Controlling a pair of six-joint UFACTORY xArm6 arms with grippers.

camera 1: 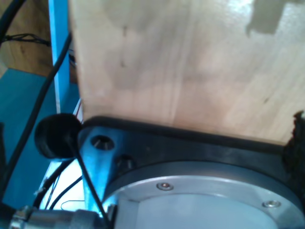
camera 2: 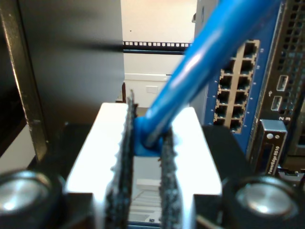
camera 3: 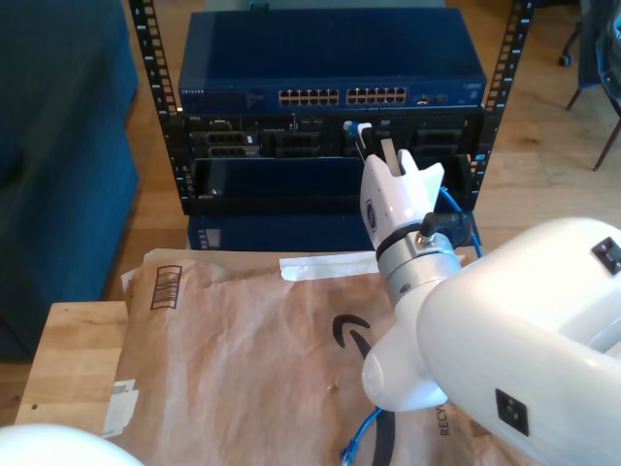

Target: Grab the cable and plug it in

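A wooden floor [camera 3: 543, 116] runs behind a black equipment rack [camera 3: 330, 126] that holds a blue network switch [camera 3: 330, 73], with a dark blue upholstered seat [camera 3: 58, 146] at the exterior view's left. Nearer the camera, brown packing paper [camera 3: 243, 359] covers a pale wooden tabletop [camera 3: 68, 369], and chair legs [camera 3: 592, 68] stand at the exterior view's upper right

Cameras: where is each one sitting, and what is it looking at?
First wrist view: on an arm, facing a wooden surface.
Second wrist view: on my second gripper, pinching the cable, facing the switch ports.
Exterior view: behind the arm, facing the rack.
Shared: cable and switch.
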